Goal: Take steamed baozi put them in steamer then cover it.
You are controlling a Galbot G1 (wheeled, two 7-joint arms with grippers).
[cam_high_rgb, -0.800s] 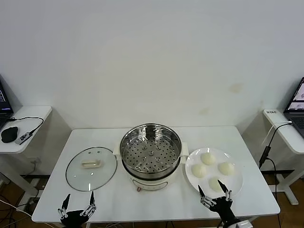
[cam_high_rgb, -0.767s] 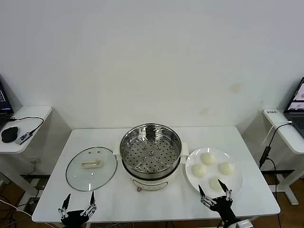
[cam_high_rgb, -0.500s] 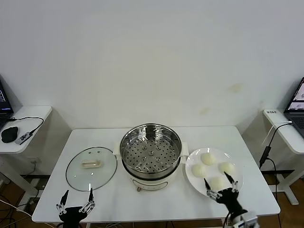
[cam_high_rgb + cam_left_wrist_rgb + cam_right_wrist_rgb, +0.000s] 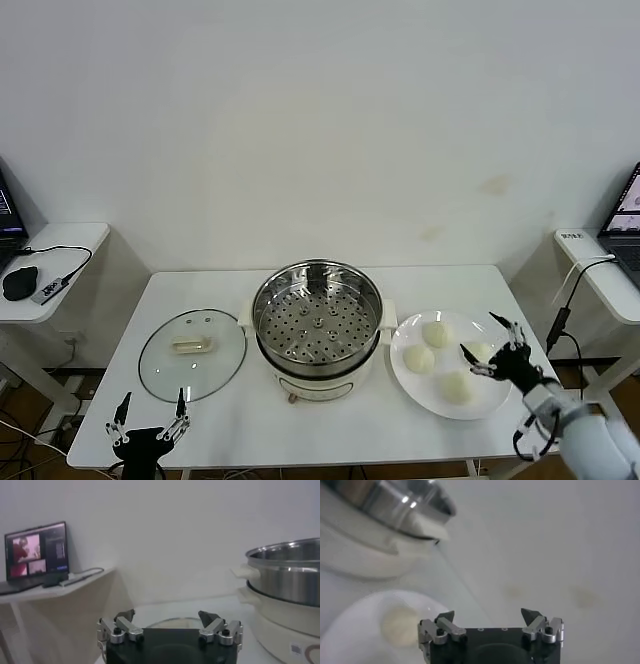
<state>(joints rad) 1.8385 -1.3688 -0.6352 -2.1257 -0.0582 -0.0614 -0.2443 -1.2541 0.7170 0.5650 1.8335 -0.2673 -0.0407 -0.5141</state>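
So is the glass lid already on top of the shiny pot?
No, the glass lid lies flat on the table to the left of the steamer, whose holed tray is uncovered.

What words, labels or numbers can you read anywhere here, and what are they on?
None can be read.
Steamer: small label on its cream base, too blurred to read.
Laptop screen: pictures and lines of text, too small to read.
White tag on the right side table: dark marks, too small to read.

Centre: I see the steamer on the table.
Left: lid.
Right: buns on plate.
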